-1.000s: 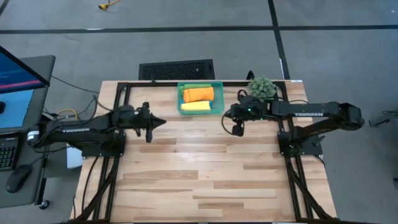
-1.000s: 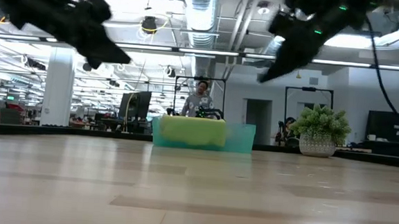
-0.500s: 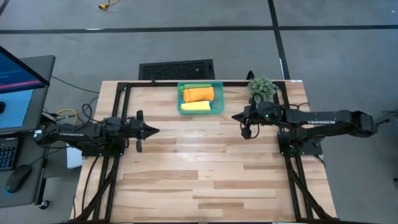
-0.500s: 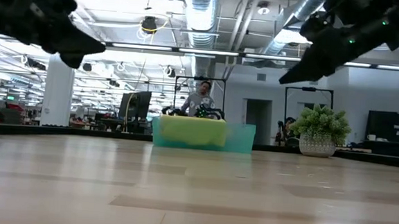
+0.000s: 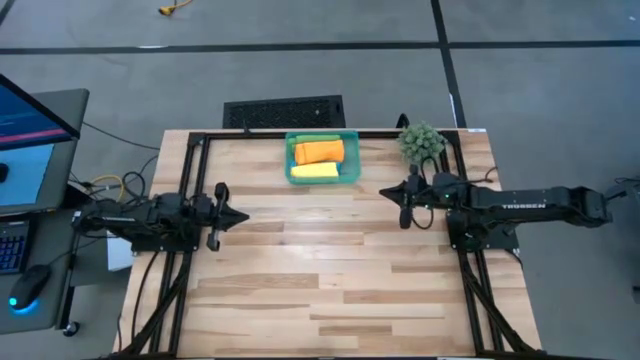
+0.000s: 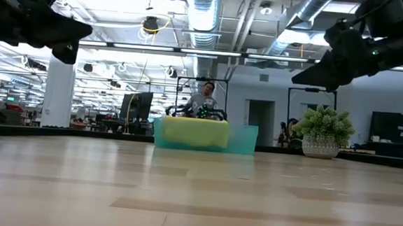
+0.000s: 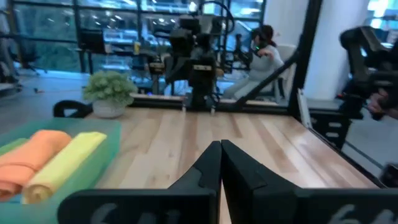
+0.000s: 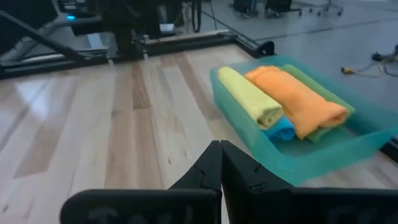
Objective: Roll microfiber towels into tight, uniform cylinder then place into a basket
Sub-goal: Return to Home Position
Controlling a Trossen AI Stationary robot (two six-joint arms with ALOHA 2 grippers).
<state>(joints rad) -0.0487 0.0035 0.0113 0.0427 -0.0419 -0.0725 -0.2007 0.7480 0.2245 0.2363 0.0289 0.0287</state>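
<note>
Rolled microfiber towels (image 5: pixel 318 153) packed in basket (image 5: pixel 352 160) at top centre; left gripper (image 5: pixel 243 214) centre-left, right gripper (image 5: pixel 383 192) centre-right, both raised, fingers pressed together.

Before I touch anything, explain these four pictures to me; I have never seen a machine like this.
This is a robot with two dark arms at a wooden table. One picture looks straight down from above, one looks level across the tabletop, and two come from cameras on the arms' wrists. The left hand and right hand hang above the wood on either side, both shut, holding nothing. At the table's edge sits a teal basket with four rolled towels: orange and yellow on top, blue and green lower down. A small potted plant stands near it.
</note>
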